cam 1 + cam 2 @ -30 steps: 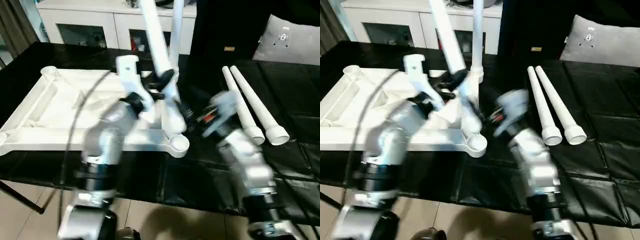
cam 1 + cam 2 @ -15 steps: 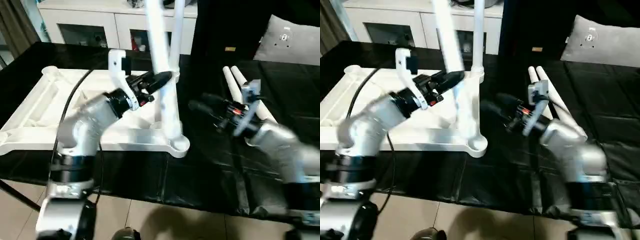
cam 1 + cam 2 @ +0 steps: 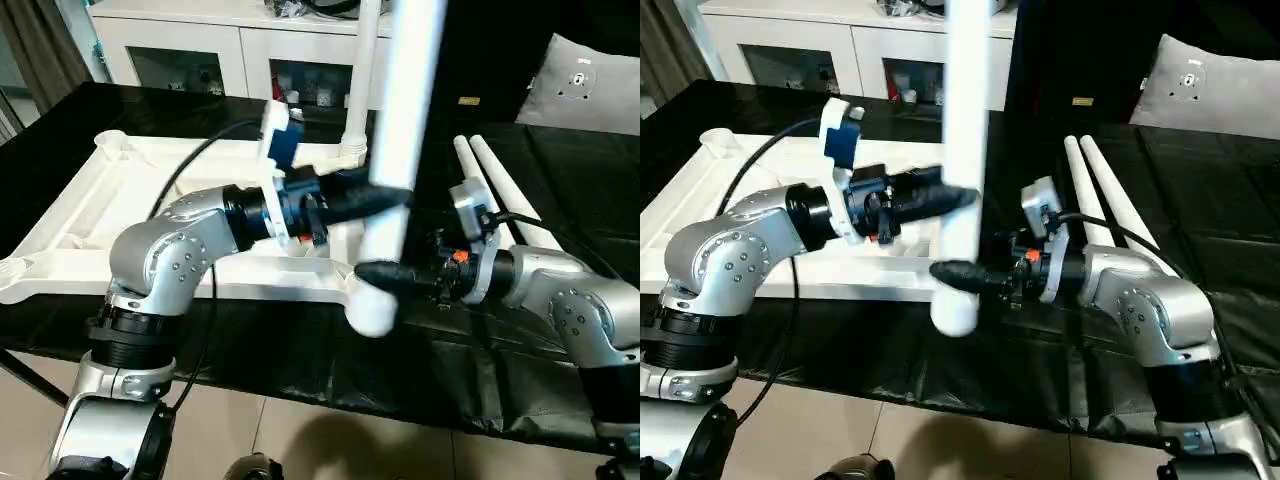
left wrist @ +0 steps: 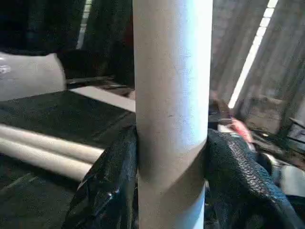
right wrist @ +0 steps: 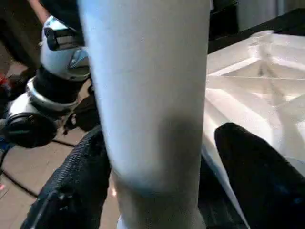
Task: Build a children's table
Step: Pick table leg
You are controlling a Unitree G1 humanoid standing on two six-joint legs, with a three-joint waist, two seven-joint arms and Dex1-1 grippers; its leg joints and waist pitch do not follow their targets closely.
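- While I hold the white leg (image 3: 400, 150) upright, my left gripper (image 4: 171, 176) is clamped on its shaft, black fingers (image 4: 112, 176) pressed on both sides of the tube.
- My right gripper (image 3: 385, 277) sits lower on the same leg, near its wide bottom end; in the right wrist view one finger (image 5: 71, 181) touches the tube and the other finger (image 5: 257, 167) stands off with a gap, so not closed on it.
- Leg's bottom end (image 3: 372, 310) hangs at the near right corner of the table top (image 3: 130, 215), over the black work surface (image 3: 560, 180); can't tell if it is seated in that corner socket.
- Table top lies upside down on the black work surface, ribbed underside up, round socket (image 3: 110, 146) visible at its far left corner.
- Second leg (image 3: 360, 90) stands upright at the table top's far right corner, behind the held leg.
- Two more legs (image 3: 500, 195) lie side by side on the black surface to the right of the table top, touching each other, behind my right forearm (image 3: 560, 300).
- White cabinet (image 3: 200, 45) stands beyond the table top's far edge.
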